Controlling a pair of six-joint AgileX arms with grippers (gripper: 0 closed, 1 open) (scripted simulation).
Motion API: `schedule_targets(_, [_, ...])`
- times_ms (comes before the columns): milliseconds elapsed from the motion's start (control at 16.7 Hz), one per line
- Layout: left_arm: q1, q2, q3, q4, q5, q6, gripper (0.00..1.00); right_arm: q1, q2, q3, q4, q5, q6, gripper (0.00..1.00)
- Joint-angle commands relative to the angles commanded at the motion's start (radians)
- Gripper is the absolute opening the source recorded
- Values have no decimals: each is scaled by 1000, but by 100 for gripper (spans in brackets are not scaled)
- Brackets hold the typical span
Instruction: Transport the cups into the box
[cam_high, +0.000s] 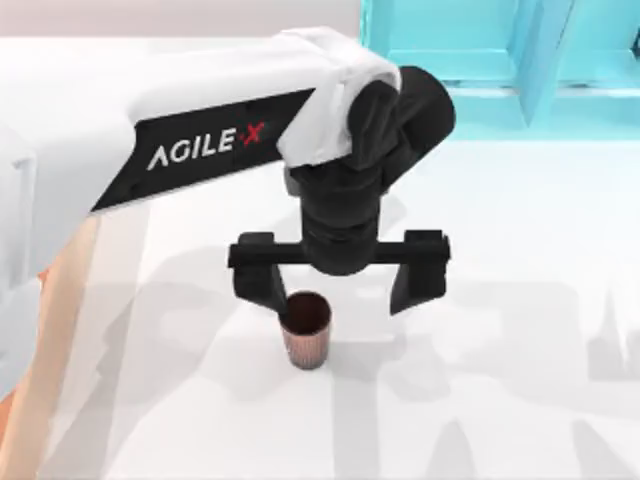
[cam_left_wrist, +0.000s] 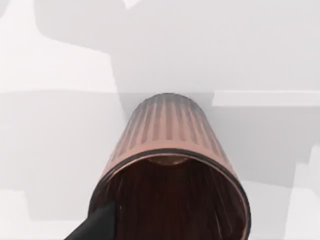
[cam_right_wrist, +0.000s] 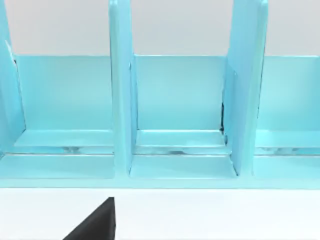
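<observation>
The small copper-brown ribbed cup (cam_high: 305, 332) stands upright on the white table (cam_high: 520, 380), and our left gripper (cam_high: 338, 285) hangs right over it, fingers spread wide, the left finger (cam_high: 262, 280) just beside the rim, gripping nothing. At the table's far right sits a turquoise shelf-like frame (cam_high: 500, 60).

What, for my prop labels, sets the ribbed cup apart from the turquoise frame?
The cup is copper-brown, dark inside; the frame is turquoise. The cup is round, tapered; the frame has flat panels and upright dividers. The cup stands by the open left pincer; the frame stands farther back, before the right pincer. Both stand upright.
</observation>
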Motion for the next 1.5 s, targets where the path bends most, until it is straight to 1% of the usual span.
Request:
schedule_targets(180, [-1, 17, -86, 95, 0, -1, 100, 0, 0, 0, 0, 0, 0, 100])
schedule_targets(480, [-1, 19, -97, 107, 0, -1, 100, 0, 0, 0, 0, 0, 0, 100])
schedule_targets(1260, [-1, 19, -97, 107, 0, -1, 2, 0, 0, 0, 0, 0, 0, 100])
schedule_targets(1320, [-1, 19, -97, 107, 0, -1, 0, 0, 0, 0, 0, 0, 0, 100])
schedule_targets(1500, [-1, 19, -97, 107, 0, -1, 0, 0, 0, 0, 0, 0, 0, 100])
